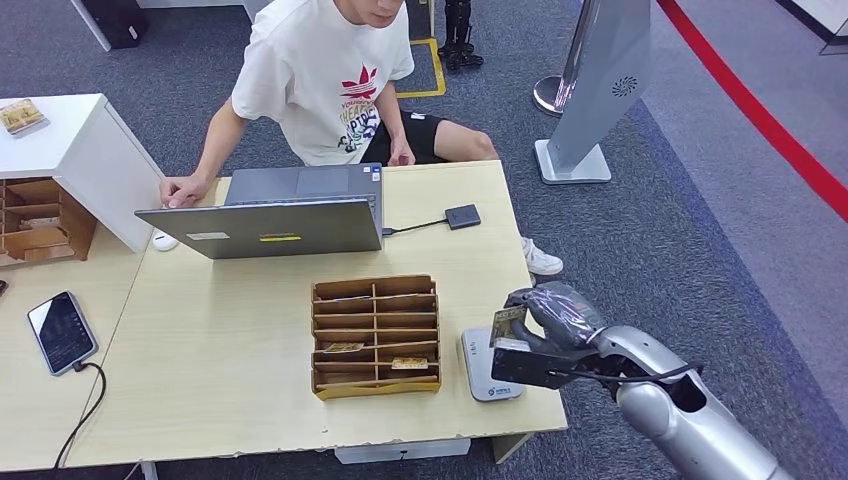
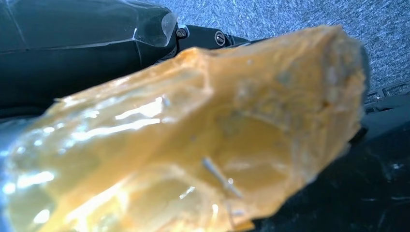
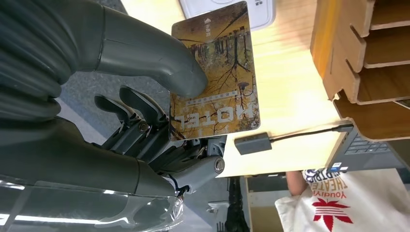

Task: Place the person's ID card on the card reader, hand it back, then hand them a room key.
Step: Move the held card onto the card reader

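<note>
My right hand (image 1: 545, 325) pinches a room key card (image 1: 507, 322) at the table's front right corner, just above the white card reader (image 1: 482, 365). In the right wrist view the thumb (image 3: 159, 58) presses on the card (image 3: 220, 77), which is printed with autumn trees and the word HOTEL. The reader's edge (image 3: 261, 12) lies beyond it. The person (image 1: 325, 80) in a white T-shirt sits across the table behind a laptop (image 1: 270, 225). In the left wrist view a blurred orange glossy shape (image 2: 193, 145) sits close to the lens, and I cannot tell how my left hand stands.
A wooden card organizer (image 1: 376, 335) with a few cards stands left of the reader. A small black box on a cable (image 1: 462, 216) lies beside the laptop. A phone (image 1: 62, 332) lies at the left, a white cabinet (image 1: 70, 140) behind it. A grey kiosk (image 1: 600, 90) stands on the carpet.
</note>
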